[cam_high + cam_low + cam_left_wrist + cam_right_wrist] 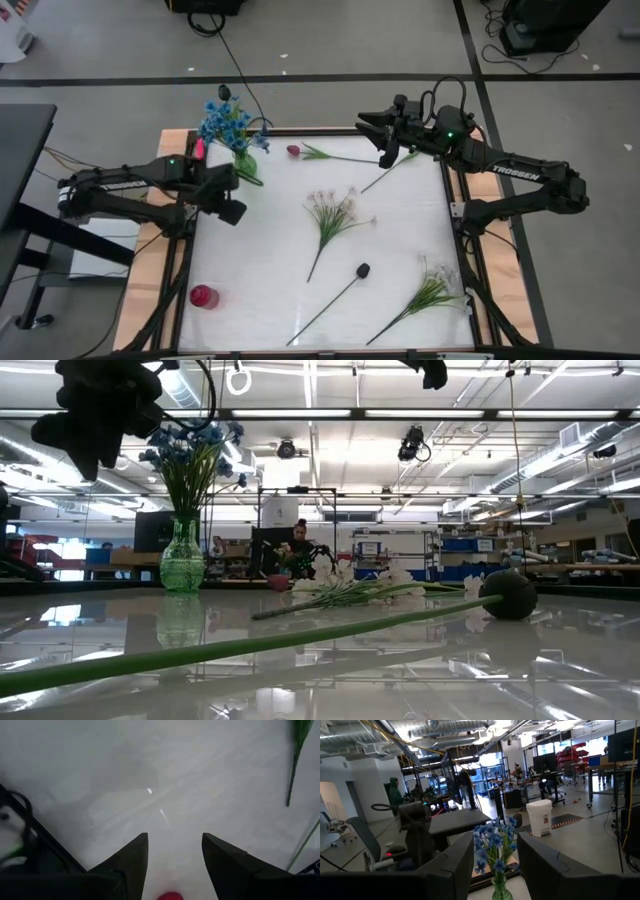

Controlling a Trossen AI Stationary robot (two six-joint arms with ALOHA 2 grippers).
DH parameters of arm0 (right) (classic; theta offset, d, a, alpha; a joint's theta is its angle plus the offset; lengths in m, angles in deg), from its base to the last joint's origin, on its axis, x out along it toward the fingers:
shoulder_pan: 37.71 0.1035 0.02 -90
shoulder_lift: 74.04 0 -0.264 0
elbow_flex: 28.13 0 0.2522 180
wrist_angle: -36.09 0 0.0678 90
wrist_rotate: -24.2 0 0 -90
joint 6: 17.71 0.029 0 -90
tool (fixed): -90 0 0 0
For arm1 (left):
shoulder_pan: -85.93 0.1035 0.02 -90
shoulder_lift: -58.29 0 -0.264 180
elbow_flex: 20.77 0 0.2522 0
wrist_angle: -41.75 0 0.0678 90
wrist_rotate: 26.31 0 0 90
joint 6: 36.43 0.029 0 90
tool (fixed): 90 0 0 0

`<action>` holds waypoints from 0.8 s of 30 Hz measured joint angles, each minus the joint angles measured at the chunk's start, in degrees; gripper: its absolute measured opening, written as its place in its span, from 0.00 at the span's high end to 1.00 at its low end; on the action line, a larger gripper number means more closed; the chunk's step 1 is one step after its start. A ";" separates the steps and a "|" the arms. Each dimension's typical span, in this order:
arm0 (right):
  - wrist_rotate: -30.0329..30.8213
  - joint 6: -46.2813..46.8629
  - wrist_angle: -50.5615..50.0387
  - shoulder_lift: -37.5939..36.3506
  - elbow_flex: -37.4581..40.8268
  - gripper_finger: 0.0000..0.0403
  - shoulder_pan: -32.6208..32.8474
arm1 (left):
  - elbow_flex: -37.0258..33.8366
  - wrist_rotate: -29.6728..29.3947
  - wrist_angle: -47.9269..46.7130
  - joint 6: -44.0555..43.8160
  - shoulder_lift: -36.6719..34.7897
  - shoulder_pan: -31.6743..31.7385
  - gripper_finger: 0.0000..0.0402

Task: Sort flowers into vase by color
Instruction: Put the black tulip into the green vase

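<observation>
While blue flowers (226, 122) already stood in the green vase (245, 163) at the surface's (400, 240) far-left corner, the high view showed much left: a pink tulip (294, 151), two white sprigs (333, 213) (432, 291), a black bud (363, 270), all lying loose; a red vase (204, 296) stood empty. My left end effector (232, 205) hovered beside the green vase; my right end effector (372, 125) hung over the far edge. Low view: vase upright, black bud's stem flat. Left wrist: fingers (131, 865) apart, nothing between, red at the frame edge. Right wrist: fingers (451, 865) parted, empty, facing the blue flowers.
</observation>
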 joint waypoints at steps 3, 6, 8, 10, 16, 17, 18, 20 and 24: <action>-0.02 -0.01 0.01 0.00 0.00 0.60 -0.01 | 0.00 -0.08 1.57 -4.26 1.50 -3.38 0.55; 0.00 0.01 0.01 0.00 0.00 0.60 0.00 | 0.00 -0.42 4.77 -8.18 3.26 -5.85 0.56; 0.00 -0.01 -0.01 0.00 0.00 0.60 0.02 | 0.00 -0.60 7.44 -10.44 4.63 -7.35 0.56; 0.00 0.01 -0.01 0.00 0.01 0.60 0.00 | 0.00 -0.71 9.44 -12.95 5.84 -8.90 0.56; 0.00 -0.01 0.01 0.00 0.00 0.60 -0.01 | -0.02 -1.79 13.41 -21.20 9.50 -13.95 0.56; 0.00 -0.01 -0.01 0.00 0.00 0.60 0.02 | -0.02 -1.93 14.29 -22.54 10.12 -14.94 0.56; 0.00 -0.01 -0.01 0.00 0.00 0.60 -0.01 | -0.02 -2.05 15.17 -23.77 10.60 -15.77 0.56; 0.00 0.01 0.00 0.00 0.00 0.60 0.01 | -0.04 -2.21 17.06 -26.14 11.80 -17.33 0.56; 0.00 0.00 0.01 0.00 0.00 0.60 0.02 | -0.04 -2.81 21.75 -30.68 14.31 -20.02 0.56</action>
